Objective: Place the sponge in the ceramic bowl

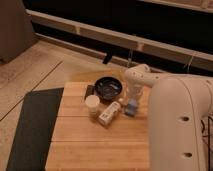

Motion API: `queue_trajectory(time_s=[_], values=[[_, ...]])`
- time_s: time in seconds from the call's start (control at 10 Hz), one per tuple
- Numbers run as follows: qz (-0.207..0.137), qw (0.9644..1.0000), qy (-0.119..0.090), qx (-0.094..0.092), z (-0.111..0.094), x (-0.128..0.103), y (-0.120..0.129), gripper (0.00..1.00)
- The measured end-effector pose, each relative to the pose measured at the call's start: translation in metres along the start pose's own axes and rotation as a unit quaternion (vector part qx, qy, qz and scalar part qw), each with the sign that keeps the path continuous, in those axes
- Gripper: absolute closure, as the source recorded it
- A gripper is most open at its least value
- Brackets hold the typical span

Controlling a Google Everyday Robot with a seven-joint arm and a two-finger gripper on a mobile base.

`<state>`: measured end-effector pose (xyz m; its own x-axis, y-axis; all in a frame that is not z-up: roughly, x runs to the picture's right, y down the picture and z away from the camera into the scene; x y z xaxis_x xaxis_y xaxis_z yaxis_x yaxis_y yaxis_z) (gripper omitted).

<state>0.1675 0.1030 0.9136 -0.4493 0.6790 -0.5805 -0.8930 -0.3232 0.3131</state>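
slatted wood table (pixel 75 145); one glossy dark ceramic bowl (pixel 108 88), round and shallow, by the middle of the far edge; one small cream cup (pixel 92 103) and one white rectangular bottle (pixel 109 114) just nearer, its print not legible; one soft light-blue sponge (pixel 131 108) toward the right edge, beside the bottle; gripper (pixel 132 97) directly over the sponge; cannot tell how far open it is or whether it holds anything

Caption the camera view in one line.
The gripper hangs just over the sponge, beside the ceramic bowl on the wooden table.
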Motion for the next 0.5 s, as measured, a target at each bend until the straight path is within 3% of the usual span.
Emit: queue_trajectory(time_s=[0.5], values=[[0.001, 0.9999, 0.013, 0.006, 0.0082, 0.0031, -0.0017, 0.39]])
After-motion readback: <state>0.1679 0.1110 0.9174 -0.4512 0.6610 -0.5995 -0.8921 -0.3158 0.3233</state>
